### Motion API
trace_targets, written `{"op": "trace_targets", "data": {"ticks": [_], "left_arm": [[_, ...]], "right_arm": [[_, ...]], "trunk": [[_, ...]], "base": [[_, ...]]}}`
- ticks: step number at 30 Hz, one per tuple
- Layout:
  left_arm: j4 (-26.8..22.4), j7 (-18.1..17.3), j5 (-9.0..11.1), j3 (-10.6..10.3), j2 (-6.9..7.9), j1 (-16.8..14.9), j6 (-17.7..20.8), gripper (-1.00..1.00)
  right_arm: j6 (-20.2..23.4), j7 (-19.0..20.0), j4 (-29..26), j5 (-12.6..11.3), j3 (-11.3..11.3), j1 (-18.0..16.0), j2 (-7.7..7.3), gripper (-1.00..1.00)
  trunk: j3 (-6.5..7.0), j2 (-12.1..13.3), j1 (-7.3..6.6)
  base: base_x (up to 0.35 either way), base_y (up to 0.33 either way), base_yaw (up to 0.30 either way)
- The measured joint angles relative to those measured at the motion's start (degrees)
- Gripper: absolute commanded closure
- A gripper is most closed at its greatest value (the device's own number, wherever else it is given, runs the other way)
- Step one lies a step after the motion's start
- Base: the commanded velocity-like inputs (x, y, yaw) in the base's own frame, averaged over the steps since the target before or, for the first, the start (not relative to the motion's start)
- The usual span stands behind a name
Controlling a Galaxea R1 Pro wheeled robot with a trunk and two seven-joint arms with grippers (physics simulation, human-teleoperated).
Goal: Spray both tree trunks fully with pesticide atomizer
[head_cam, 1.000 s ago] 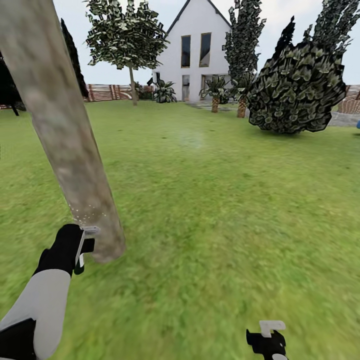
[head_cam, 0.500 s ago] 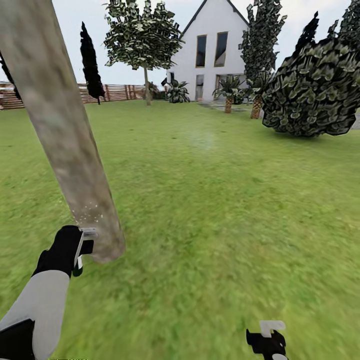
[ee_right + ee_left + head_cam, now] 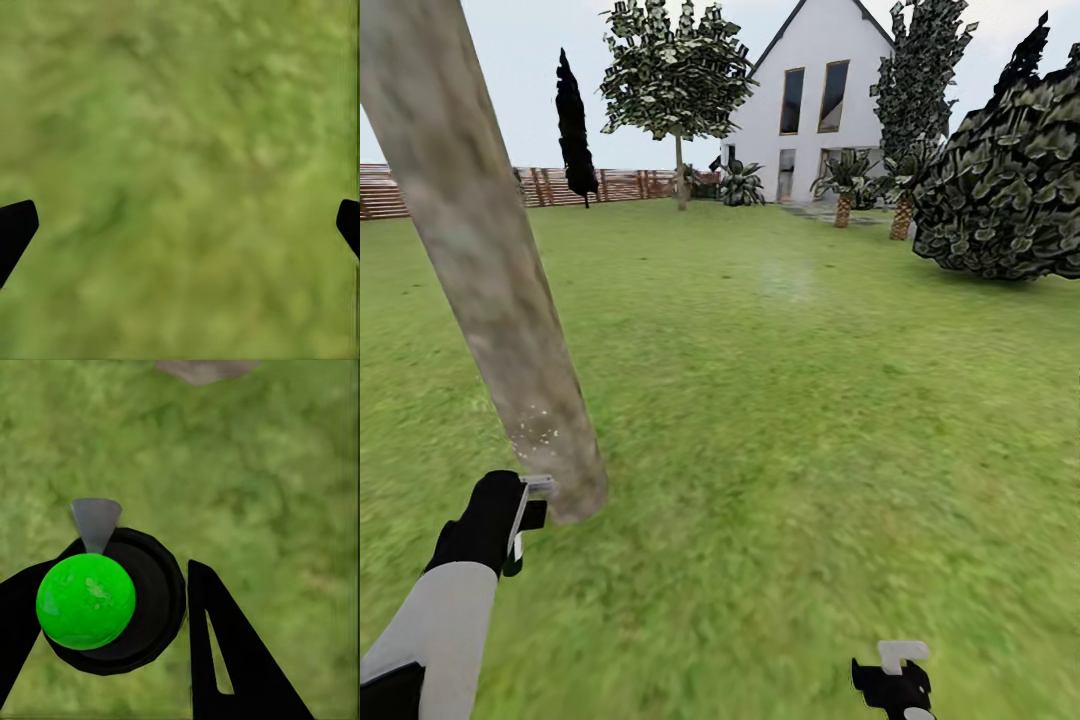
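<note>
A: Item one, left gripper [image 3: 150, 622]?
B: Clamped on the pesticide atomizer [image 3: 112, 600]: dark round body between the two black fingers, with a bright green cap and a grey nozzle cone. In the head view the left gripper [image 3: 525, 505] sits low, just beside the base of the tree trunk [image 3: 490, 290].

A: Item two, right gripper [image 3: 180, 225]?
B: Spread wide, nothing between the fingers; lawn [image 3: 180, 150] beneath. The head view shows it low and well apart from the trunk.

A: Item three, trunk condition?
B: Thick, pale, mottled, leaning across the view. A scatter of pale specks [image 3: 538, 425] near its foot, close to the nozzle; likely spray.

A: Surroundings?
B: Green lawn, slat fence [image 3: 630, 185], white house [image 3: 815, 105], a dark bush [image 3: 1010, 190].

A: Progress?
B: Pickup done. Spraying appears under way at the base of this trunk; the upper trunk looks unspecked, so coverage seems partial. A second, thin pale trunk stands in the background, left of the house; judged still to do.
</note>
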Motion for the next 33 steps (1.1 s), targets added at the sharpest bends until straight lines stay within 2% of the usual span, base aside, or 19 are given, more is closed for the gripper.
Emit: {"op": "trace_targets", "data": {"ticks": [4, 15, 29, 33], "left_arm": [[-0.05, -0.08, 0.1, 0.24, 0.31, 1.63, -0.07, 1.0], [-0.23, 0.08, 0.01, -0.33, -0.2, 1.74, 0.02, 1.0], [-0.83, -0.01, -0.13, -0.38, -0.37, 1.23, 0.0, 1.0], [-0.85, 0.0, -0.27, -0.54, -0.18, 1.25, 0.01, 1.0]], "right_arm": [[0.0, -0.06, 0.01, 0.0, 0.0, -0.01, 0.01, -1.0], [-0.01, -0.06, 0.02, 0.0, 0.0, -0.02, 0.01, -1.0], [0.0, -0.08, 0.0, 0.0, 0.0, 0.0, -0.03, -1.0], [0.0, -0.07, 0.02, 0.0, 0.0, -0.01, -0.02, -1.0]], "trunk": [[0.0, 0.0, 0.0], [0.0, 0.0, 0.0], [0.0, 0.0, 0.0], [0.0, 0.0, 0.0]], "base": [[0.088, -0.268, 0.149], [0.091, -0.268, 0.266], [0.111, -0.268, 0.014], [0.111, -0.268, 0.167]]}}
